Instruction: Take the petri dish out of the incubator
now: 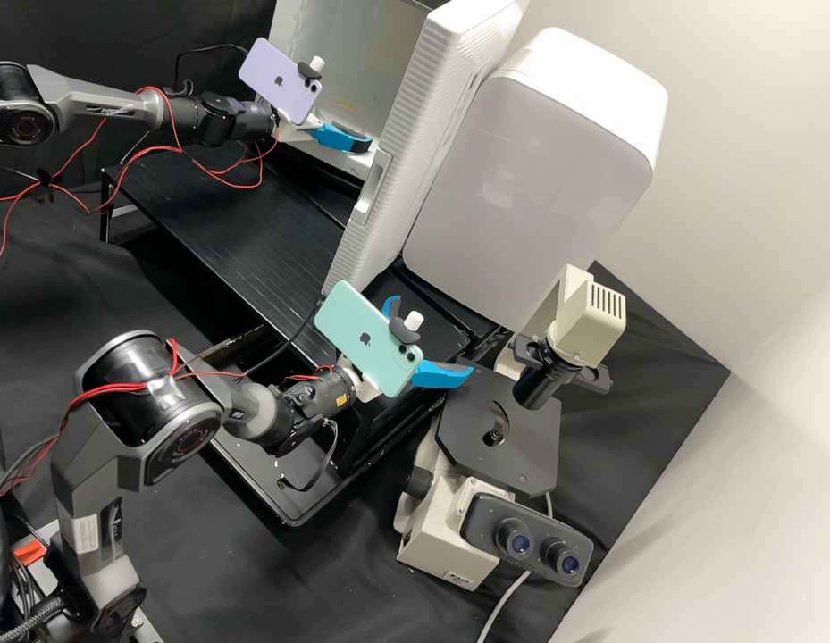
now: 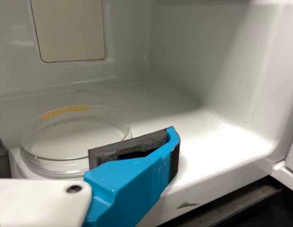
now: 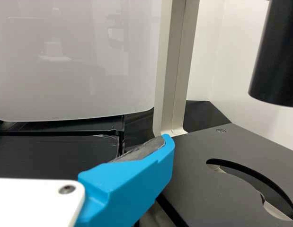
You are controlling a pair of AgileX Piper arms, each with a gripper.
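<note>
Inside the white incubator (image 2: 222,71), open at the front: a clear, round petri dish (image 2: 73,137), flat on the chamber floor close to the front lip, with a yellowish strip (image 2: 65,111) on its far rim and the white floor visible through it. Set between the spread blue fingers (image 2: 137,184) of the left tool (image 1: 343,137), at the chamber mouth; grey pad right beside the dish's rim, contact impossible to judge. Beyond the tool, on the chamber's back wall, a beige panel (image 2: 68,28).

Also open, with nothing between its fingers: the right tool (image 1: 430,344), low beside the incubator's white casing and just above the near edge of the black microscope stage (image 3: 222,161). Ahead of it, a curved slot (image 3: 253,182) in that stage and a black tube (image 3: 279,52) hanging over it. Beside the right tool, the cream microscope (image 1: 450,527) with two eyepieces. Under the left tool, a black ribbed shelf (image 1: 245,223) on the black-draped surface (image 1: 209,554).
</note>
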